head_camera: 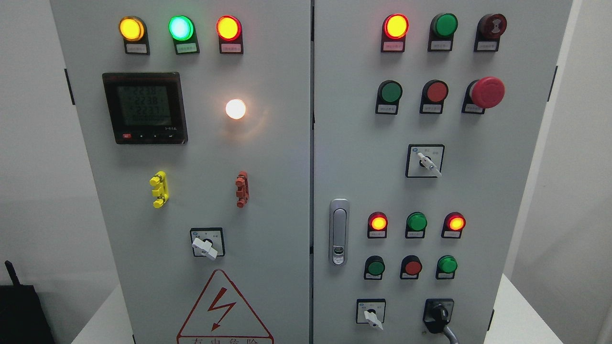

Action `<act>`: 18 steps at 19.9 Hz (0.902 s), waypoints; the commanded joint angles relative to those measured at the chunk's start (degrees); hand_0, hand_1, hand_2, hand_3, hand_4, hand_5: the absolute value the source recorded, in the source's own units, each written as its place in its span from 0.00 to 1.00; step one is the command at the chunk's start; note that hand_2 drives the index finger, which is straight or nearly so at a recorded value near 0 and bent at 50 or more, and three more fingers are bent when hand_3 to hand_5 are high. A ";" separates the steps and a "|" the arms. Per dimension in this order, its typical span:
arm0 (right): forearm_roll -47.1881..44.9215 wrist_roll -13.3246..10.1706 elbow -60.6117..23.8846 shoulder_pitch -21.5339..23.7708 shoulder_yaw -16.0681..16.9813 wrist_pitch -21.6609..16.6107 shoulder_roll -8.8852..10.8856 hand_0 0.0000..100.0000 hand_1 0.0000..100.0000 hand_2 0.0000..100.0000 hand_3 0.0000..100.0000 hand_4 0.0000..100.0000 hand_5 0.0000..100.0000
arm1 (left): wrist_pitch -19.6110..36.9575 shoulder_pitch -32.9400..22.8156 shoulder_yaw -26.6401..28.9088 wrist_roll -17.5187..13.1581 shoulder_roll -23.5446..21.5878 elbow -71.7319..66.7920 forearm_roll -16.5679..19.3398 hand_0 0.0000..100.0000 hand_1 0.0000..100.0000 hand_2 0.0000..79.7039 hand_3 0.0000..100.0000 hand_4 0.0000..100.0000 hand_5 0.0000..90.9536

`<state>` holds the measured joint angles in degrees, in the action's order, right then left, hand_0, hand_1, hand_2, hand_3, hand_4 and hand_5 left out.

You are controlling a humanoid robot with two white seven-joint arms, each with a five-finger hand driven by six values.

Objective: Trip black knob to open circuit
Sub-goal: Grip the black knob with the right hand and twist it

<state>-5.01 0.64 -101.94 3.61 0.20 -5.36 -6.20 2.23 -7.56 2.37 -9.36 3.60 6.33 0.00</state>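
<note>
The black knob (438,316) sits at the bottom right of the grey cabinet's right door (478,191), on a black square plate. Its lever points down and to the right, toward the picture's bottom edge. To its left is a white-handled selector switch (372,315). Neither of my hands nor any part of my arms shows in the head view.
The right door carries a red mushroom stop button (486,91), a white selector (427,161), rows of red and green lamps and buttons, and a chrome door latch (338,231). The left door holds a meter (144,108), a selector (205,245) and a warning triangle (221,308).
</note>
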 commanded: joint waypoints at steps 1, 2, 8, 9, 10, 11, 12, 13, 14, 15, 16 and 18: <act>0.00 0.06 -0.45 0.08 -0.55 -0.09 -0.13 0.00 0.00 0.00 1.00 1.00 1.00 | 0.06 0.00 0.00 -0.05 0.00 0.00 1.32 0.12 0.39 0.00 0.00 0.00 0.00; 0.00 0.06 -0.45 0.17 -0.64 -0.09 -0.13 0.00 0.00 0.00 1.00 1.00 1.00 | -0.03 0.00 0.00 -0.05 0.00 0.00 1.32 0.12 0.39 0.00 0.00 0.00 0.00; 0.00 0.06 -0.63 0.17 -1.34 -0.09 -0.21 0.00 0.00 0.00 1.00 1.00 1.00 | -0.03 0.00 0.00 -0.05 0.00 0.00 1.32 0.12 0.39 0.00 0.00 0.00 0.00; 0.00 0.06 -0.63 0.17 -1.52 -0.09 -0.22 0.00 0.00 0.00 1.00 1.00 1.00 | -0.03 0.00 0.00 -0.05 0.00 0.00 1.32 0.12 0.39 0.00 0.00 0.00 0.00; 0.00 0.06 -0.63 0.17 -1.52 -0.09 -0.22 0.00 0.00 0.00 1.00 1.00 1.00 | 0.06 0.00 0.00 -0.05 0.00 0.00 1.32 0.12 0.39 0.00 0.00 0.00 0.00; 0.00 0.06 -0.63 0.17 -1.52 -0.09 -0.22 0.00 0.00 0.00 1.00 1.00 1.00 | 0.06 0.00 0.00 -0.05 0.00 0.00 1.32 0.12 0.39 0.00 0.00 0.00 0.00; 0.00 0.06 -0.63 0.17 -1.52 -0.09 -0.22 0.00 0.00 0.00 1.00 1.00 1.00 | 0.06 0.00 0.00 -0.05 0.00 0.00 1.32 0.12 0.39 0.00 0.00 0.00 0.00; 0.00 0.06 -0.63 0.17 -1.60 0.00 -0.22 0.00 0.00 0.00 1.00 1.00 1.00 | -0.03 0.00 0.00 -0.05 0.00 0.00 1.32 0.12 0.39 0.00 0.00 0.00 0.00; 0.00 0.06 -0.63 0.17 -1.52 0.00 -0.22 0.00 0.00 0.00 1.00 1.00 1.00 | -0.03 0.00 0.00 -0.05 0.00 0.00 1.32 0.12 0.39 0.00 0.00 0.00 0.00; 0.00 0.06 -0.63 0.17 -1.60 0.00 -0.22 0.00 0.00 0.00 1.00 1.00 1.00 | -0.03 0.00 0.00 -0.05 0.00 0.00 1.32 0.12 0.39 0.00 0.00 0.00 0.00; 0.00 0.06 -0.63 0.17 -1.61 0.09 -0.22 0.00 0.00 0.00 1.00 1.00 1.00 | 0.06 0.00 0.00 -0.05 0.00 0.00 1.32 0.12 0.39 0.00 0.00 0.00 0.00; 0.00 0.06 -0.54 0.17 -1.61 0.44 -0.22 0.00 0.00 0.00 1.00 1.00 1.00 | -0.03 0.00 0.00 -0.05 0.00 0.00 1.32 0.12 0.39 0.00 0.00 0.00 0.00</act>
<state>-5.02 0.46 -102.40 3.77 0.06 -5.35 -6.35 1.92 -7.56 2.37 -9.36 3.60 6.33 0.00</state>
